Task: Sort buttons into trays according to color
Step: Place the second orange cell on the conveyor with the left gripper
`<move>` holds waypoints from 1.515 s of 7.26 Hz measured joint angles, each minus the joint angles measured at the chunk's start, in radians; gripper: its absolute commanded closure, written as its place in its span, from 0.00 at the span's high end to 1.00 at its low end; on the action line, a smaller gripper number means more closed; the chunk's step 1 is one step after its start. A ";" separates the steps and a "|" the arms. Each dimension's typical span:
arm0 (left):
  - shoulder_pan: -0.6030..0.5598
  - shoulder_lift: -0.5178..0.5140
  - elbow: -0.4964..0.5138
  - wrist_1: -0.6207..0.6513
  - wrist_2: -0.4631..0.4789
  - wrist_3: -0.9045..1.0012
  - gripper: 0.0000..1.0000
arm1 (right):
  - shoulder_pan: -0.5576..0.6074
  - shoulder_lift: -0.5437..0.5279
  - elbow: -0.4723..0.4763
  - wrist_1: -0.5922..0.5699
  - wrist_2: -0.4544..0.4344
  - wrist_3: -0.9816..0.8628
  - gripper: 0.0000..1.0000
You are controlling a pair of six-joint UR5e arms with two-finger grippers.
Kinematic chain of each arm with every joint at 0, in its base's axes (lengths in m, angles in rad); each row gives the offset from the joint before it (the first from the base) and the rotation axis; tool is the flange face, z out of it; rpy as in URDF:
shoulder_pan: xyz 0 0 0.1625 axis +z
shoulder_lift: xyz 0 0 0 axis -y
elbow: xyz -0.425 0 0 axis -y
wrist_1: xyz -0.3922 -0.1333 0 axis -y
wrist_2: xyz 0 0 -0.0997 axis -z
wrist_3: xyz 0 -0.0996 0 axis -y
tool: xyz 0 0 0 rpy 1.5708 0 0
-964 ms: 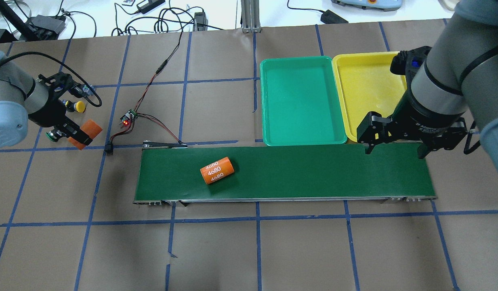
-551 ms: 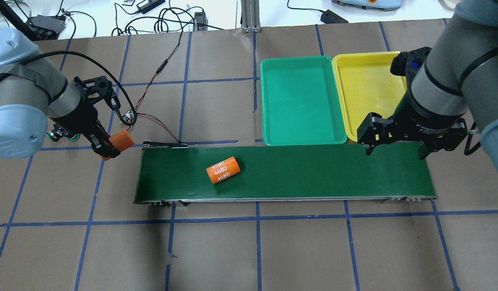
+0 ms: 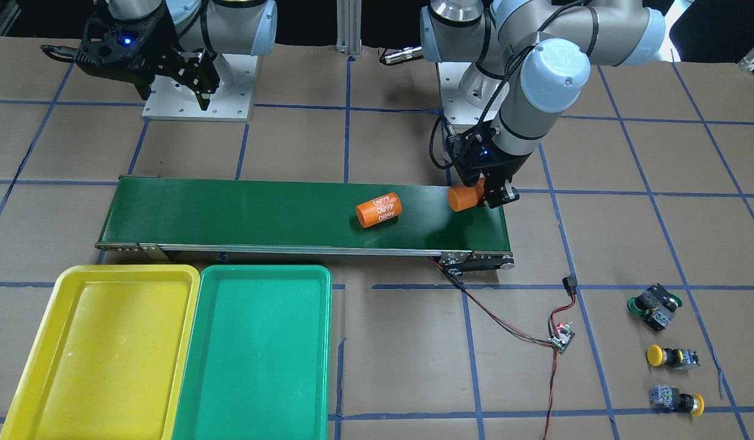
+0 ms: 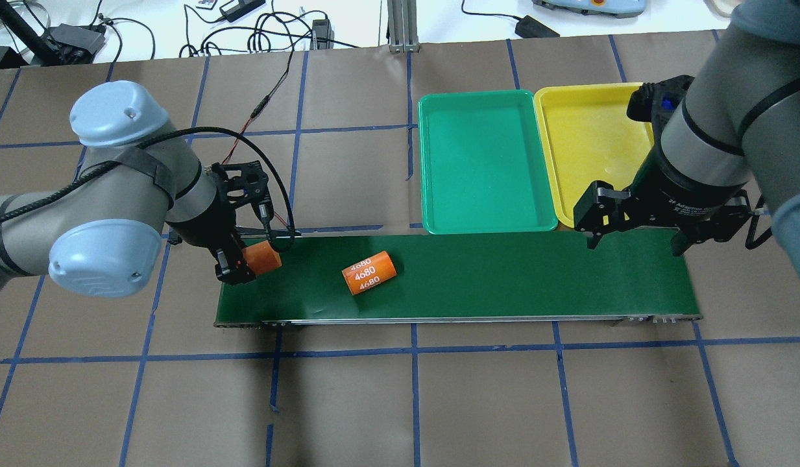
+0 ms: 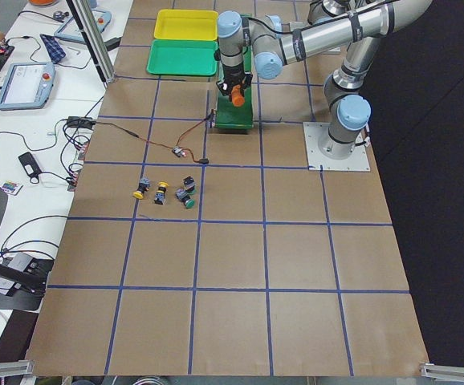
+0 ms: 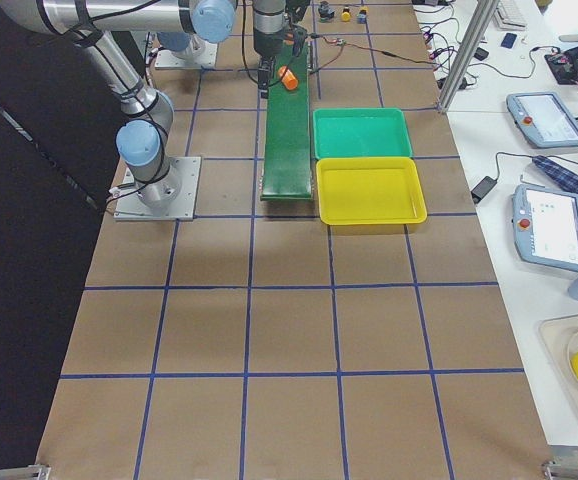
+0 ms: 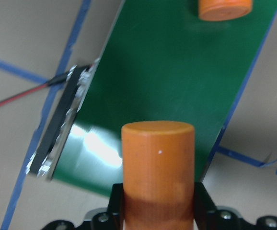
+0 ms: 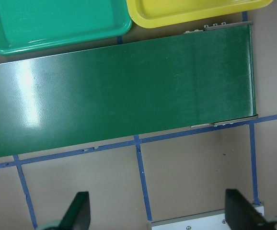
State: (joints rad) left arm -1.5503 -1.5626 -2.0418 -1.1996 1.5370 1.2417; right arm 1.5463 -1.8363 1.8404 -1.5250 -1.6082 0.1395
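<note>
Four buttons lie on their sides at the lower right of the front-facing view: the two green-capped buttons [image 3: 655, 304] huddled together, below them the upper yellow-capped button [image 3: 670, 356], cap leftward, then the lower yellow-capped button [image 3: 677, 400], cap rightward. At lower left, the yellow tray [image 3: 107, 342] and the green tray [image 3: 260, 354] sit side by side, long rims touching

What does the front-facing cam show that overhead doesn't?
Front-facing only: the green-capped buttons and yellow-capped buttons on the paper, and the circuit board with its red light.
Overhead only: the white bench with cables beyond the table.
Both: the conveyor belt, the labelled orange cylinder lying on it, the second orange cylinder in the left gripper over the belt's end, and the green tray and yellow tray side by side, with no buttons in them.
</note>
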 measured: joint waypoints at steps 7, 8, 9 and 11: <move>0.105 -0.011 -0.060 0.187 -0.077 0.039 1.00 | -0.001 -0.007 0.002 0.006 0.000 -0.013 1.00; 0.208 -0.030 -0.034 0.181 -0.078 0.079 1.00 | -0.001 -0.008 0.003 0.007 0.000 -0.014 1.00; 0.315 -0.065 0.011 0.177 -0.084 0.146 1.00 | -0.001 -0.009 0.005 0.010 0.000 -0.014 1.00; 0.476 -0.169 0.135 0.178 -0.099 0.197 1.00 | -0.001 -0.010 0.006 0.016 -0.001 -0.014 1.00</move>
State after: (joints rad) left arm -1.0747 -1.7316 -1.9072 -1.0220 1.4382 1.4389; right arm 1.5449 -1.8464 1.8467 -1.5089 -1.6090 0.1258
